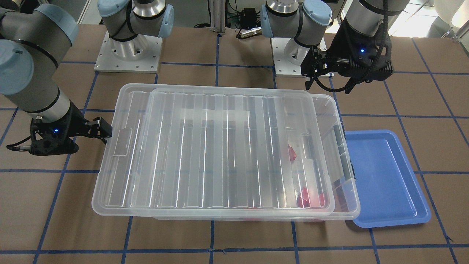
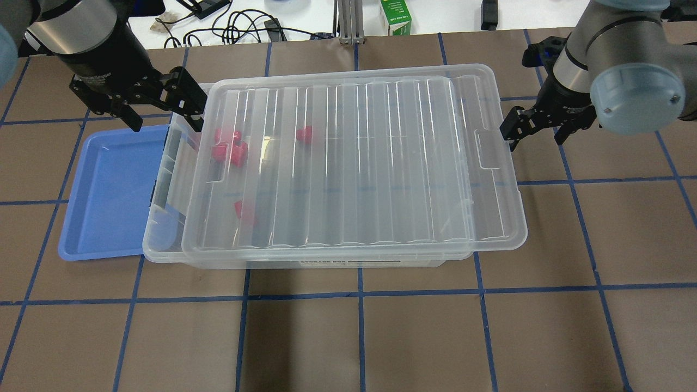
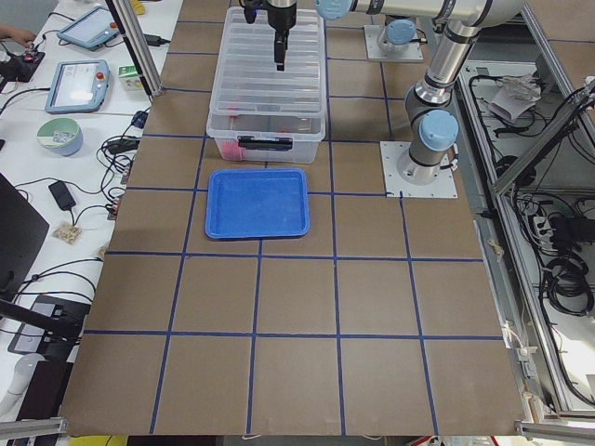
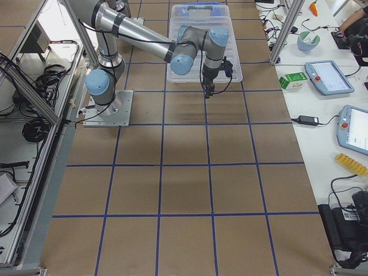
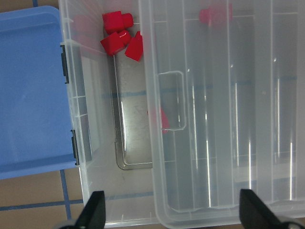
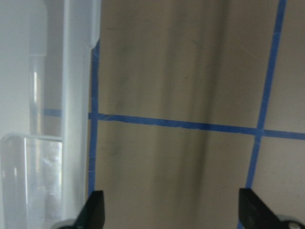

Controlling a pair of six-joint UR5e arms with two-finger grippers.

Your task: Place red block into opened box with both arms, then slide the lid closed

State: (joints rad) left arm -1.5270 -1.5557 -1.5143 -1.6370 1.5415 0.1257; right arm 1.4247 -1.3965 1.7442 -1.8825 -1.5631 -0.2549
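The clear box [image 2: 162, 228] lies in the middle of the table. Its ribbed lid [image 2: 381, 163] rests on top, shifted toward my right, so a strip at the clip end stays uncovered. Several red blocks lie inside: a cluster [image 5: 119, 34] in the uncovered strip, another red block [image 2: 304, 134] under the lid. My left gripper [image 2: 162, 117] hovers open and empty above the box's uncovered end, its fingers [image 5: 95, 210] spread wide. Also open and empty, my right gripper [image 2: 533, 136] hangs just outside the lid's other short end, near the handle recess [image 6: 33, 181].
An empty blue tray [image 2: 109, 190] lies flat against the box's clip end. Both arm bases [image 1: 128, 55] stand on the robot's side of the table. Cables and a green carton [image 2: 396, 16] sit beyond the far edge. Brown tabletop with blue tape lines surrounds the box.
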